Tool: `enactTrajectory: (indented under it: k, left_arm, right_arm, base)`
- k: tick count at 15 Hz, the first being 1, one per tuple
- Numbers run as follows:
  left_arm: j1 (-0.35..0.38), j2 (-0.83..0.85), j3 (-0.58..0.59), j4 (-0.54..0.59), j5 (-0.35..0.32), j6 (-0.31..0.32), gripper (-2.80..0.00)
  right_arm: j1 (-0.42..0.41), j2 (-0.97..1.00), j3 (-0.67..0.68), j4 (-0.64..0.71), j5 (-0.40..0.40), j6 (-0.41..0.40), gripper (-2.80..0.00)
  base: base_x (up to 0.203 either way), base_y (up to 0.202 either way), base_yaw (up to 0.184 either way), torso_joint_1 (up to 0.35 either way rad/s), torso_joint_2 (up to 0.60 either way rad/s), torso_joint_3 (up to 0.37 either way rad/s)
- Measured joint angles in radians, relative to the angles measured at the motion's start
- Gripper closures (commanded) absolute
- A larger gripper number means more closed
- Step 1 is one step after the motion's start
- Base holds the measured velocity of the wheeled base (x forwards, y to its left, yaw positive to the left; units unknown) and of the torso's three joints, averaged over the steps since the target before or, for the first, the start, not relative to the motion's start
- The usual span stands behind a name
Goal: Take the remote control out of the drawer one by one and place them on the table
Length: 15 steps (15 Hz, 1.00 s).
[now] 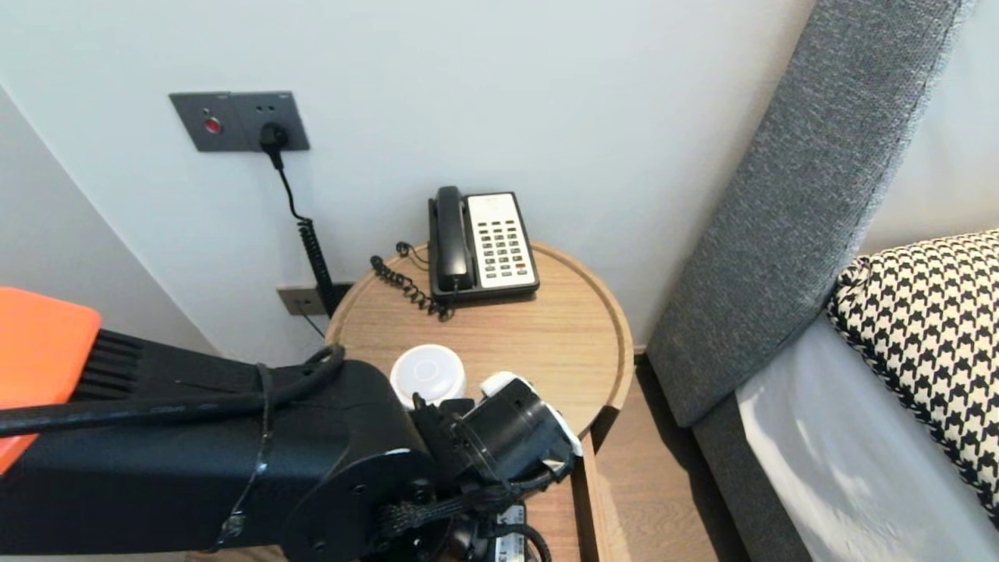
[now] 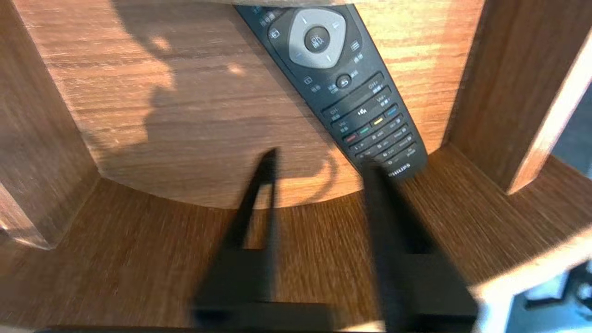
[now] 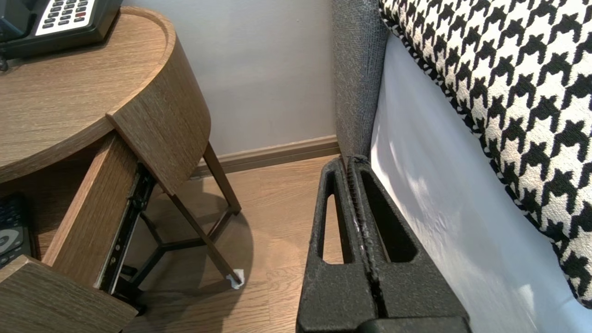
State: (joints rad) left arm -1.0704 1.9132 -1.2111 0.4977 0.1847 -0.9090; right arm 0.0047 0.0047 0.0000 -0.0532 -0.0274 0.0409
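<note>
Remote control (image 2: pixel 344 88): black, slim, grey navigation pad, apparently Philips.

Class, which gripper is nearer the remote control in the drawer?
Left. The left gripper is inside the drawer, by the end of the remote control; the right gripper hangs outside, beside the bed.

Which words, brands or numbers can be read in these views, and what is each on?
"PHILIPS": on the end of the black remote control nearest the left pincer.
"OK": on its round centre button.
Other remote key labels: too blurred to read.
Telephone keypad and faceplate: too small to read.
Wall socket plate: no text seen.
</note>
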Motion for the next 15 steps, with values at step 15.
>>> enactTrajectory:
  k: [15]
  left_arm:
    - [-0.008, 0.186, -0.162, 0.044, 0.093, -0.054, -2.80]
  right_arm:
    - [0.000, 0.000, 0.000, 0.000, 0.000, 0.000, 0.00]
  base:
    - [0.000, 0.000, 0.000, 0.000, 0.00, 0.000]
